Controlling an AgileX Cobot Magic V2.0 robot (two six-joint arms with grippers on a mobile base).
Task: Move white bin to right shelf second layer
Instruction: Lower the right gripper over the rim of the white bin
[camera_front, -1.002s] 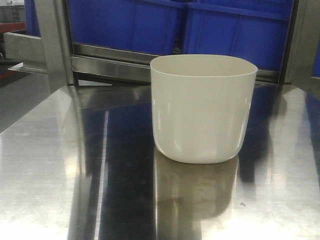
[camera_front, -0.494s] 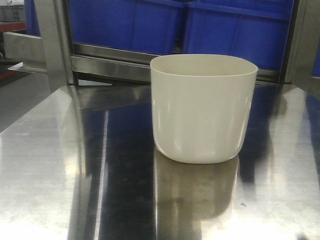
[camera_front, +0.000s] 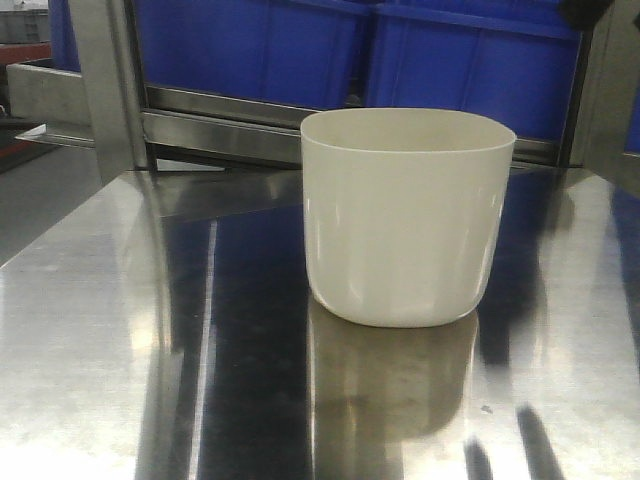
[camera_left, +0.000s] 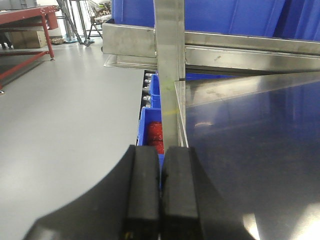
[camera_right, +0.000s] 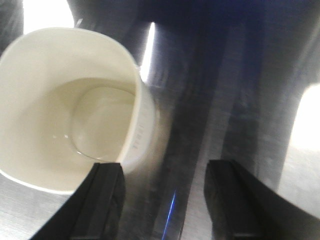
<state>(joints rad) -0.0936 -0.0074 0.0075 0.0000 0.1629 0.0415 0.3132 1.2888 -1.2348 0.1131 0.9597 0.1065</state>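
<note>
On steel cart (camera_front: 90, 340), white bin (camera_front: 405, 215) upright, right gripper (camera_right: 164, 172) spread, apparently overhead

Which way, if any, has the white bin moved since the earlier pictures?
No, it has not moved. The white bin overlaps the steel rail behind it at the same place as before.

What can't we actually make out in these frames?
- Front view: the inside of the white bin, hidden by its own wall.
- Right wrist view: blurred. Part of the bin's rim can't be seen, because one finger covers that spot.
- Left wrist view: the red items in a blue crate, mostly behind the steel post.
</note>
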